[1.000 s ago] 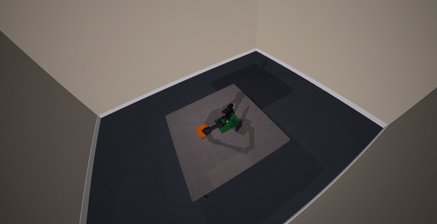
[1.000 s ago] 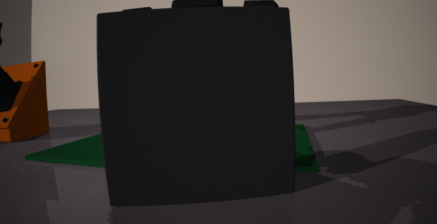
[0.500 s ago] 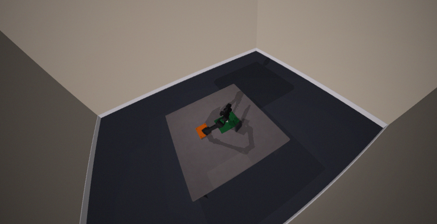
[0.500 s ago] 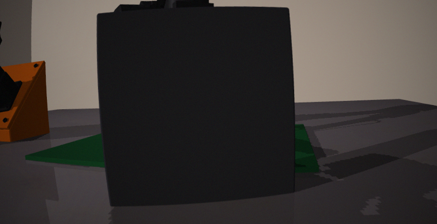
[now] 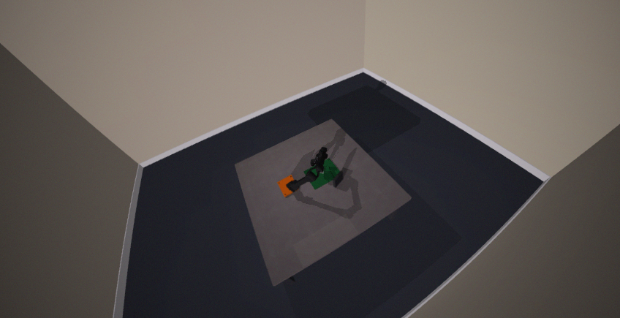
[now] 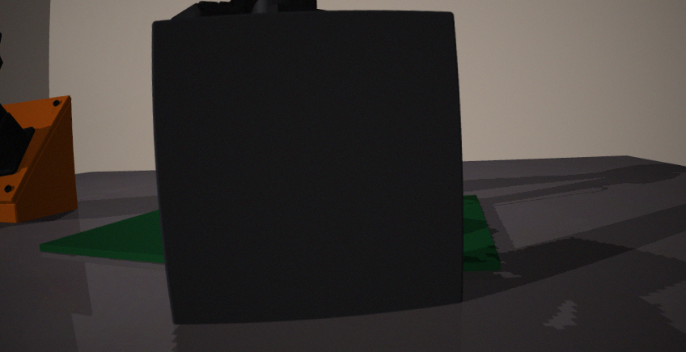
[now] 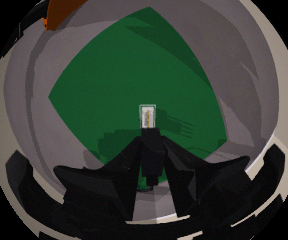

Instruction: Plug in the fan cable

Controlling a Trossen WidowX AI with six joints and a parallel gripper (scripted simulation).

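The green board [image 5: 316, 183] [image 6: 110, 239] [image 7: 109, 75] lies flat on the table. The white four-pin header [image 7: 148, 116] stands on it in the wrist view, with its pins showing. My gripper [image 7: 150, 140] is shut on the fan's black plug [image 7: 152, 156]. In the wrist view, the plug's front end appears right at the header's lower edge, overlapping it a little. The header's pins still show beyond the plug. The height of the plug over the header cannot be told. In the exterior view the dark block hides the header and the fingers.
A large dark upright block [image 5: 338, 178] [image 6: 307, 165] stands beside the board. The orange wedge-shaped mount [image 5: 282, 188] [image 6: 57, 170] [image 7: 64, 11] under the arm's base sits past the board's other side. The grey table [image 5: 269, 223] bears them all. The cable is mostly hidden.
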